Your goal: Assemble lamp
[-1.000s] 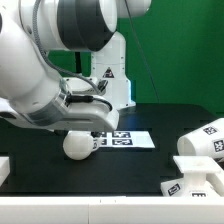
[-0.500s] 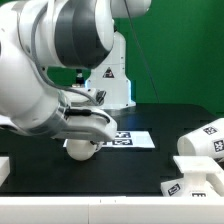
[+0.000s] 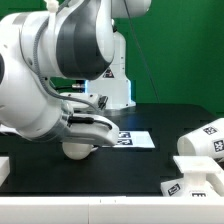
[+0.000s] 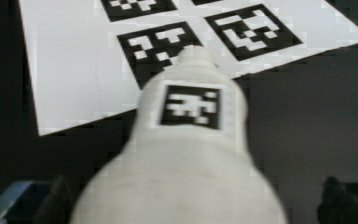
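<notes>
**Wrist view: tool straddles the bulb, nothing gripped**

From my console, the wrist view shows the round matte white plastic bulb (image 4: 179, 160) lying on the black table (image 4: 327, 130). A black-and-white square tag sits on its upper side, and its narrow neck points at the marker board (image 4: 78, 75). The tool (image 4: 185, 200) is spread wide. I see its dark fingers (image 4: 30, 200) on either side of the bulb with a gap on each flank, so it has hold of nothing. In the exterior view the glossy white arm (image 3: 50, 80) bends low over the bulb, which sits just beside the board's end at the exterior view's left. Well apart, at the exterior view's right, lie the tapered white shade (image 3: 205, 138) and the blocky white base (image 3: 195, 182), both tagged.
</notes>
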Controlling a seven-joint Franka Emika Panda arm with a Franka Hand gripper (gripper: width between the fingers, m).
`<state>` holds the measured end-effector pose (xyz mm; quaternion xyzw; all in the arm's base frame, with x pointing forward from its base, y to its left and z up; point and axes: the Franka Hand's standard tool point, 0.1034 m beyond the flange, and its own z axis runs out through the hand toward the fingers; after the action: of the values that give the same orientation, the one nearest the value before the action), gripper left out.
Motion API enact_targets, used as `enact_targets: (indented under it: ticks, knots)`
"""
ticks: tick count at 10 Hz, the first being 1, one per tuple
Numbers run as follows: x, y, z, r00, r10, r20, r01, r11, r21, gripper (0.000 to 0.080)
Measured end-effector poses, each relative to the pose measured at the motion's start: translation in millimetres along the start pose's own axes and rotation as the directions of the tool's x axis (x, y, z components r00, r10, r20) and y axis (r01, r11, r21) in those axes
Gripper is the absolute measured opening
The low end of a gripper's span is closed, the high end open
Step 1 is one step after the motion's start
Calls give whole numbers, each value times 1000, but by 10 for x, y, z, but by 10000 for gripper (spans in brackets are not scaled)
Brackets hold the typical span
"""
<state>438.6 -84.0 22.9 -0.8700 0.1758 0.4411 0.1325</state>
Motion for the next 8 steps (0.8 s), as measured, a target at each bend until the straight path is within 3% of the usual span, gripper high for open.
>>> enact_targets:
  ticks: [5,7,8]
  knots:
    - [-12,0,32,1000,4,21,-4,1000,0,698]
    - [-43,0,18,989,32,142,-32,999,1,698]
    - [47,-11,1,990,27,141,-26,1000,-3,698]
